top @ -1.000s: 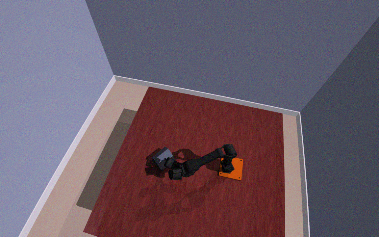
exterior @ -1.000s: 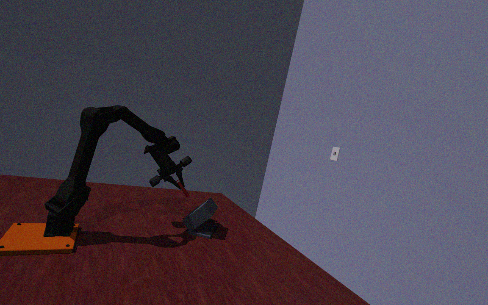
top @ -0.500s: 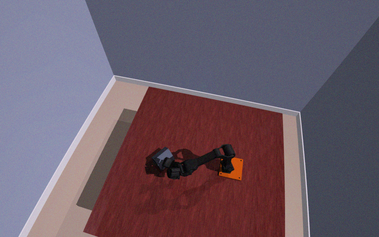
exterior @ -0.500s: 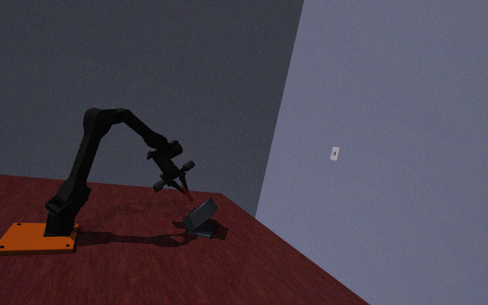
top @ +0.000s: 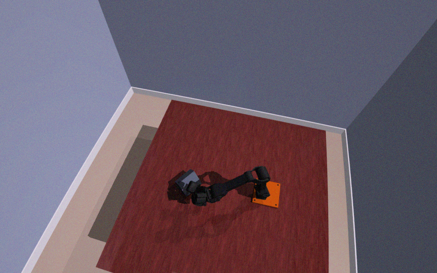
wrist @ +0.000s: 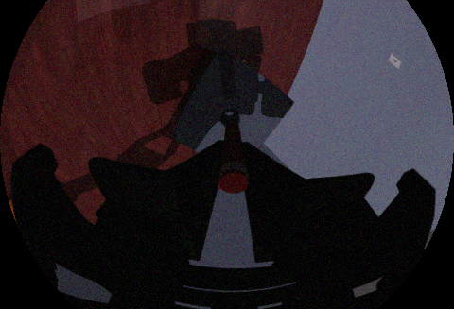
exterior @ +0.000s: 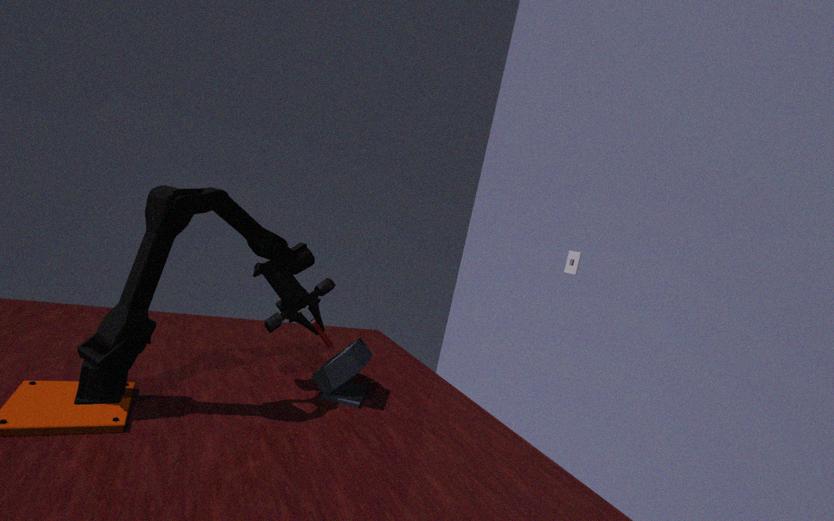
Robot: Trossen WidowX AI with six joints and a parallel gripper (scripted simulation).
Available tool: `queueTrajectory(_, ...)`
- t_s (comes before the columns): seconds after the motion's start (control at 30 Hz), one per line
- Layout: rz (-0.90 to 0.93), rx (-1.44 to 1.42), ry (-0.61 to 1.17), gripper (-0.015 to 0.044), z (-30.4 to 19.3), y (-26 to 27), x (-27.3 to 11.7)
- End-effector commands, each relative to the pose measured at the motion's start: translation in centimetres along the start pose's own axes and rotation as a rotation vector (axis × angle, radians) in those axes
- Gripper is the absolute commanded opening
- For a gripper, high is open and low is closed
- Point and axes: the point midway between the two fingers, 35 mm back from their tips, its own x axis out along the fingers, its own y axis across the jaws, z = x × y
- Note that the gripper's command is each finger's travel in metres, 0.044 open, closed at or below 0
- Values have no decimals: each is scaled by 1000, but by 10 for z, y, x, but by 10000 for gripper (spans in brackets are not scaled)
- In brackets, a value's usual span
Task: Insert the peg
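My gripper is shut on the red round peg. The peg is held tilted, its free end pointing down toward the sloped panel. The blue-grey panel stands on the table. In the exterior view a small gap shows between the peg's lower end and the panel face. In the wrist view the round hole shows just beyond the peg's far end, which seems to overlap its near rim. In the top view the arm hides the peg and the fingertips.
The orange base plate carries the arm on the dark red table. The table's edge runs behind the panel, with a pale wall beyond. Arm shadows fall across the panel and table.
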Motion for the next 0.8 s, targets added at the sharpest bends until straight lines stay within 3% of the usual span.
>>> queueTrajectory(0.0,6,-3,0,0,0,1,7)
queueTrajectory(0.77,-2,4,1,0,-1,0,17)
